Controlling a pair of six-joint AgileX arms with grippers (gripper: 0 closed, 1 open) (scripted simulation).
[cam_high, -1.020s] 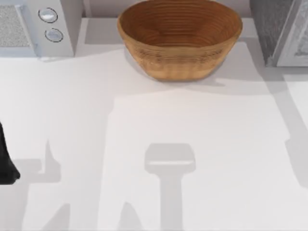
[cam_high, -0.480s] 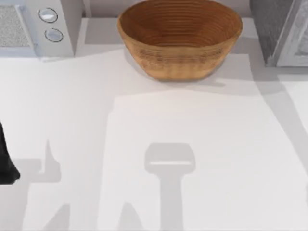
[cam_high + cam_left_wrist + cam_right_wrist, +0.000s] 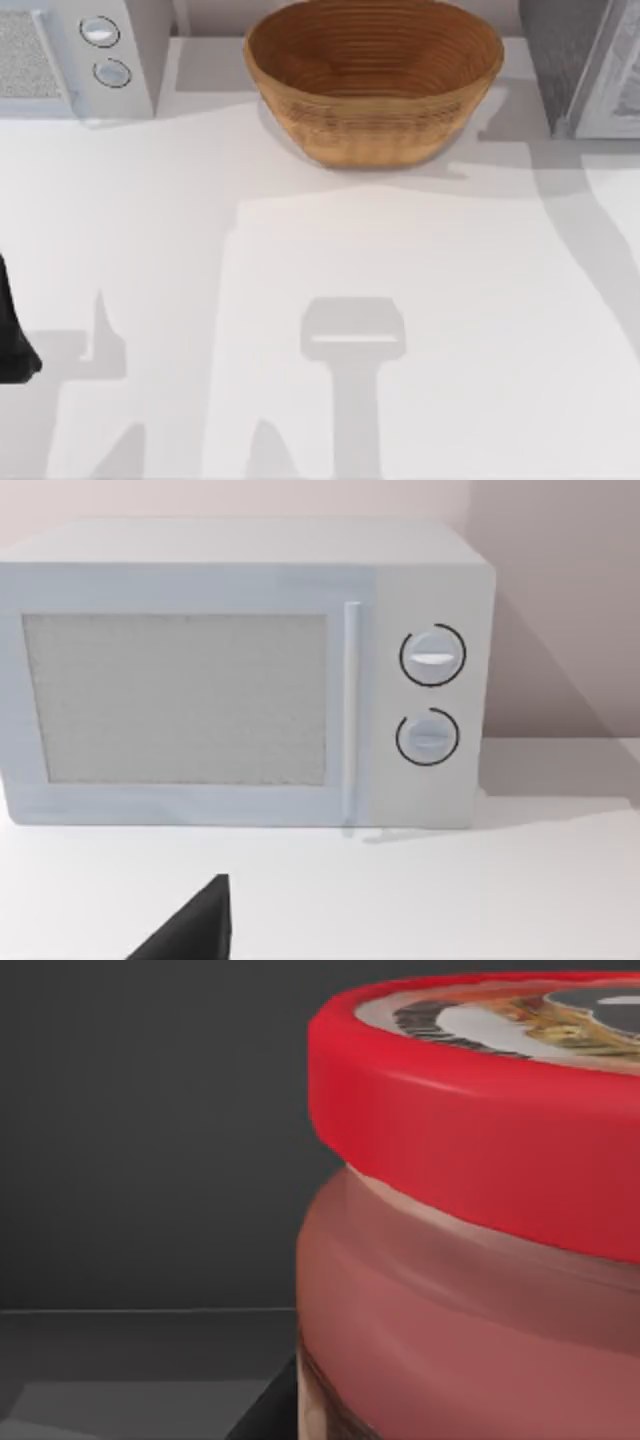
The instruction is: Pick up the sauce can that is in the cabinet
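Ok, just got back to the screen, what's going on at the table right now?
The right arm is working inside the cabinet at the table's far right: its wrist view sits very close to the sauce can, upright against the dark interior. Whether the can is gripped yet cannot be told. The left arm is parked at the table's left edge, its wrist camera facing the microwave. The woven basket sits at the back, between microwave and cabinet.

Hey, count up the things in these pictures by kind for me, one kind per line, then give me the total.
Microwave: 1
Woven basket: 1
Cabinet: 1
Sauce can: 1
Total: 4
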